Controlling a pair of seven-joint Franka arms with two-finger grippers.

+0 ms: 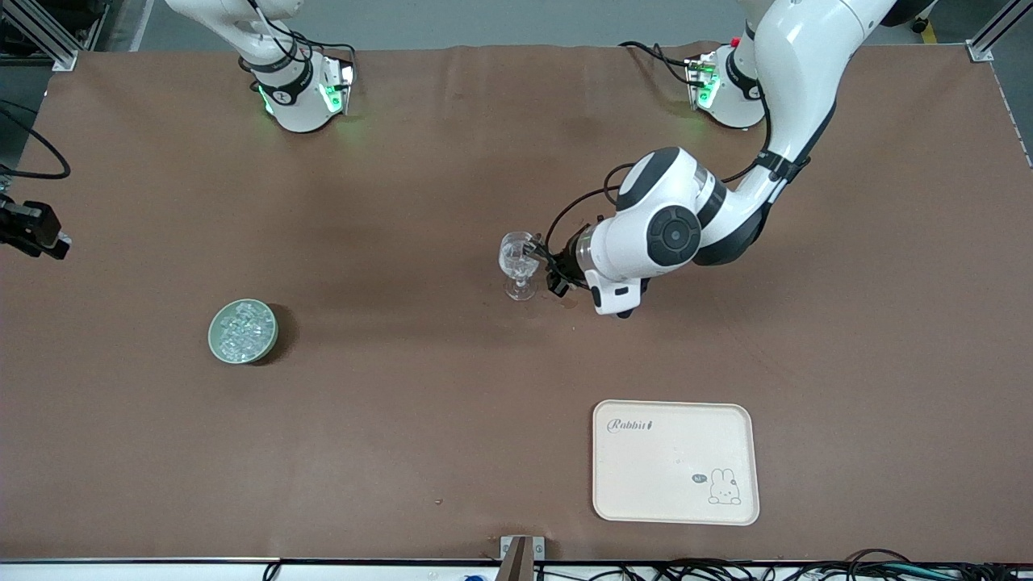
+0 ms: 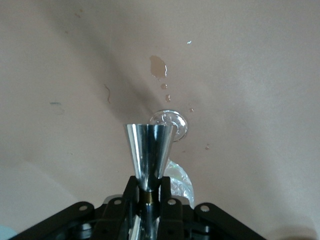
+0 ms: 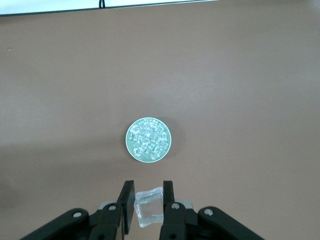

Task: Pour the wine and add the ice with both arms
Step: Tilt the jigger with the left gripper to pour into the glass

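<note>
Ice cubes (image 1: 243, 331) fill a small green bowl (image 1: 216, 343) toward the right arm's end of the table; the right gripper (image 3: 148, 202), high over it, is clamped on one ice cube (image 3: 150, 209). The left gripper (image 2: 148, 192) pinches a steel jigger (image 2: 149, 150) tipped at the stemmed glass (image 1: 519, 258) mid-table. Pouring seems underway; next, carry that cube over the glass and release.

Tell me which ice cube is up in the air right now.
The single cube pinched in the right claw. All the other ice lies heaped in the green bowl and in the stemmed glass on the table; this one hangs in the air over the table.
</note>
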